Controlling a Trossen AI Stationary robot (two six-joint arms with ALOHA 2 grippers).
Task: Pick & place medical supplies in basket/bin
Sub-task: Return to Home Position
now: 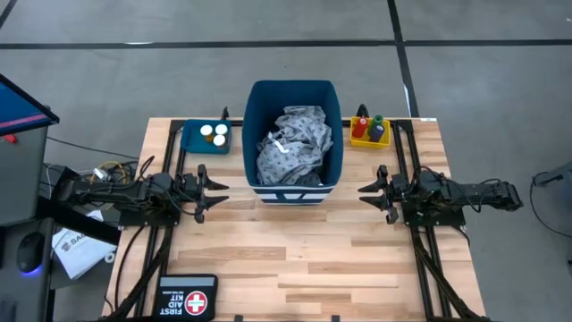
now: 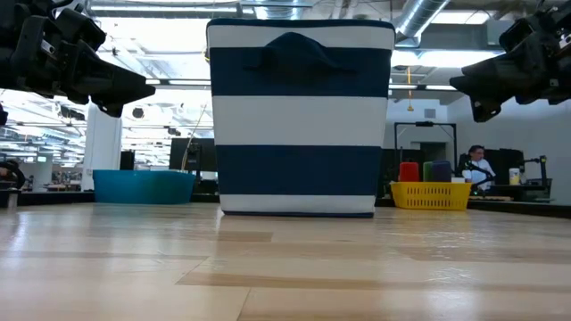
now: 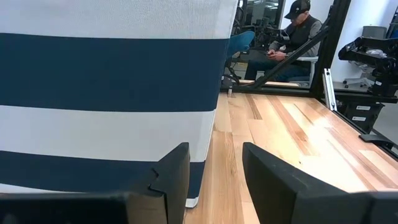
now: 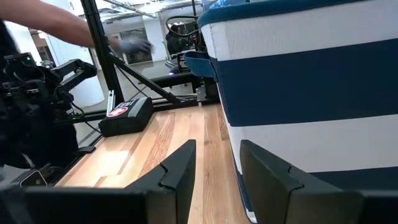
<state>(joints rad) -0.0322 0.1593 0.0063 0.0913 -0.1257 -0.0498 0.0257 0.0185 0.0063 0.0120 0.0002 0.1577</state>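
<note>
The tall dark blue bin (image 1: 295, 191) with white stripes stands at the middle of the table's far half. The grey patterned gown (image 1: 293, 148) lies crumpled inside it. Left of it, a teal tray (image 1: 189, 139) holds small bottles (image 1: 213, 134). Right of it, a yellow tray (image 1: 358, 140) holds a red cylinder (image 1: 361, 124), a green one (image 1: 376, 122) and a dark blue roll (image 1: 377, 131). My left gripper (image 1: 214, 192) hovers open left of the bin, pointing level at its wall (image 3: 112, 81). My right gripper (image 1: 368, 190) hovers open on the bin's right, also pointing at its wall (image 4: 311, 93). Nothing is between either pair of fingers.
A black FIRST AID KIT pouch (image 1: 186, 300) lies at the table's near left edge. Bare wooden tabletop (image 1: 295, 259) stretches between the arms and the near edge. A seated person (image 3: 298, 31) is beyond the table, and a person's arm (image 4: 74, 28) shows in the right wrist view.
</note>
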